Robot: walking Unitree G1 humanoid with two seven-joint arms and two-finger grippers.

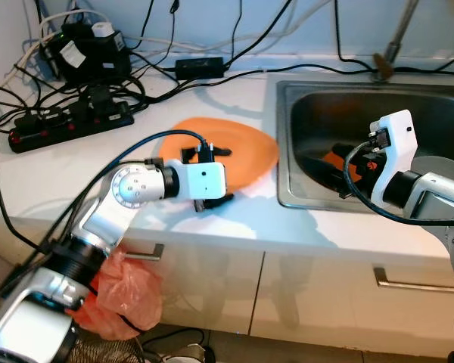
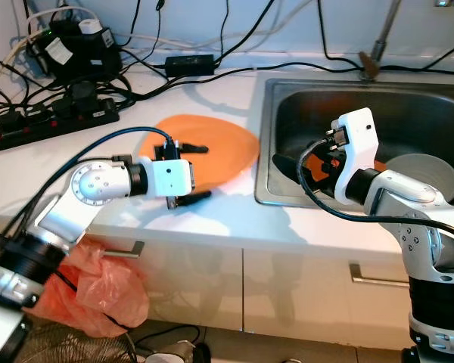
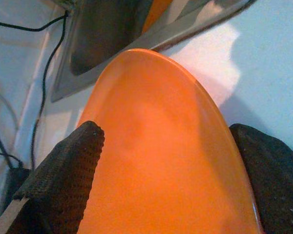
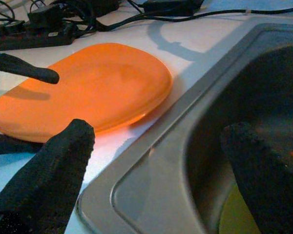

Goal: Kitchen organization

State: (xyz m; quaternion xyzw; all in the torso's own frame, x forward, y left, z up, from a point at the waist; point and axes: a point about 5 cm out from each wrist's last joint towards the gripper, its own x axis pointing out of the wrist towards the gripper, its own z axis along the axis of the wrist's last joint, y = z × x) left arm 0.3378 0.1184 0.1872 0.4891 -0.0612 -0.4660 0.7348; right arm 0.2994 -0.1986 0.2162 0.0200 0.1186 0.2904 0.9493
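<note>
Fingers of the left gripper (image 1: 212, 175) are straddling, spread apart, the near rim of an orange plate (image 1: 238, 155) lying on the counter (image 1: 76, 181) beside the sink (image 1: 303, 98). Stiff, smooth and probably slippery, it is best pinched at that thin edge, while the right gripper (image 4: 156, 161) is hovering open over the sink's corner.

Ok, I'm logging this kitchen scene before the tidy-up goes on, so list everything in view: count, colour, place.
orange plate: 1, orange, right side up on the counter left of the sink
sink: 1, steel, set in the counter at right
orange item: 1, orange, in the sink, mostly hidden
pale dish: 1, whitish, in the sink at right
tap: 1, metal, behind the sink
power strip: 1, black with red switches, back left of the counter
cables: many, black and white, along the back
plastic bag: 1, orange, hanging below the counter
drawer handles: 2, metal, cabinet fronts
left gripper: open, its fingers either side of the plate's near edge
right gripper: open, over the sink's left part
</note>
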